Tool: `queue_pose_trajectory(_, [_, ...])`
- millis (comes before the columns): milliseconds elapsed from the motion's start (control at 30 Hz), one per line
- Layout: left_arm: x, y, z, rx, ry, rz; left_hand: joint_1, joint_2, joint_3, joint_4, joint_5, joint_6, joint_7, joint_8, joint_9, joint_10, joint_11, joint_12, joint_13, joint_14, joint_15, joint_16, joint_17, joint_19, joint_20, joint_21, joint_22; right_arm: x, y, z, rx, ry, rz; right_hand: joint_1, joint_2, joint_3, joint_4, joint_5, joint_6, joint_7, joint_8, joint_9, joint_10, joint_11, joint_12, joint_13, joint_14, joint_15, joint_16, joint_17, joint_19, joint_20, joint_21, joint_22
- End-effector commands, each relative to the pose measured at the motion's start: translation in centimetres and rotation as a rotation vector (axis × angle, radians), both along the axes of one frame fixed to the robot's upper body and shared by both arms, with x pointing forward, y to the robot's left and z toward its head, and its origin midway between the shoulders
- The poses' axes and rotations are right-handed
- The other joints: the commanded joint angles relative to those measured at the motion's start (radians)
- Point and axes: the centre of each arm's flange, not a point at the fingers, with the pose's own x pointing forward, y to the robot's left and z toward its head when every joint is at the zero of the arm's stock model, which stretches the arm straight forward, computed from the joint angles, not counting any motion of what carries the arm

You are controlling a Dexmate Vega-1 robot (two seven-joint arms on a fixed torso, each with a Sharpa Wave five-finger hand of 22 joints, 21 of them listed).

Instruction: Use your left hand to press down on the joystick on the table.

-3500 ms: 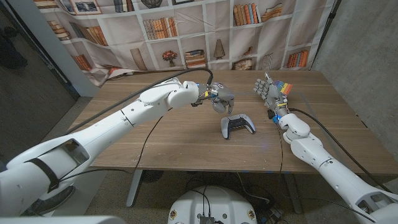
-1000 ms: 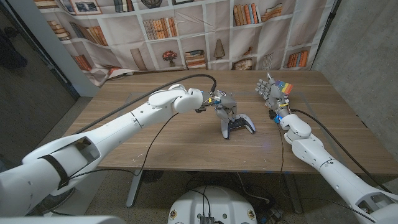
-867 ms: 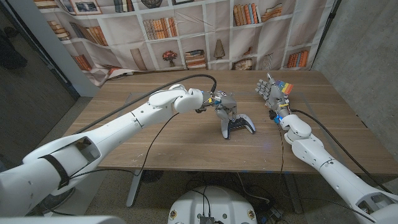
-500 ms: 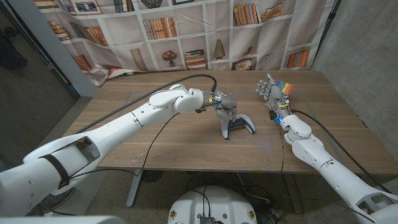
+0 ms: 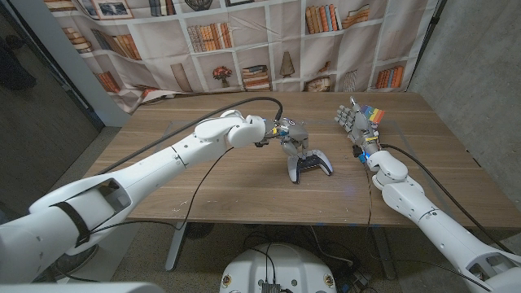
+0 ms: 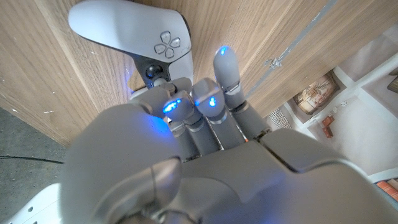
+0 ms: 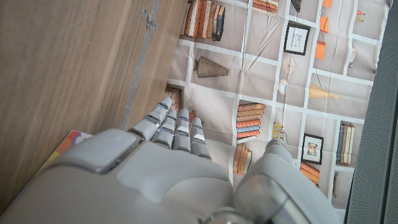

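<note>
A bookshelf-printed curtain is hung behind the wooden bench (image 5: 203, 187). Near its middle a white game controller (image 5: 310, 167) is lying, and a fingertip (image 6: 163, 83) of the left robot hand (image 5: 295, 138) is set on its joystick (image 6: 155, 73), nothing being gripped. The controller is judged light, rigid and liable to slide; the stick should be pressed squarely from above. The right robot hand (image 5: 355, 120) is held upright, fingers apart, empty.

White-black controller (image 5: 310, 166); brown wood-grain table (image 5: 203, 179); bookshelf-print backdrop (image 5: 244, 41).
</note>
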Motion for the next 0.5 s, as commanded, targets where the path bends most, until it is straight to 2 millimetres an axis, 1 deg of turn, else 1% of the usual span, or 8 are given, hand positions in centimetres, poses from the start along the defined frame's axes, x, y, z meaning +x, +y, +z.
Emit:
queue_pose_trajectory(33, [-0.05,0.45,0.23,-0.014,-0.004,-0.007,-0.003,0.006,0.008,0.0,-0.001,0.003,0.003,0.005,0.001,-0.003,-0.001,-0.005,0.004,0.003,-0.003,0.007,0.006,-0.004,-0.084,0.002,0.002,0.07,0.2,0.07,0.0,-0.001,-0.003,0.002,0.011,0.002,-0.008,0.001,0.01,-0.002,0.002,0.004,0.009,-0.001,-0.005,0.002,0.005,0.001,0.0,0.004,0.009,-0.005,-0.003,0.002])
queue_pose_trajectory(500, [-0.6,0.71,0.55,-0.033,0.01,-0.04,-0.004,0.008,0.01,-0.002,-0.004,0.001,0.001,0.004,0.002,0.0,-0.001,-0.004,0.003,-0.001,-0.003,0.002,0.0,-0.003,-0.084,0.003,0.001,0.16,0.41,0.24,-0.007,-0.007,-0.003,0.002,0.012,0.002,-0.009,0.001,0.01,-0.001,0.002,0.004,0.009,0.0,-0.005,0.002,0.006,0.001,0.0,0.004,0.009,-0.004,-0.004,0.002])
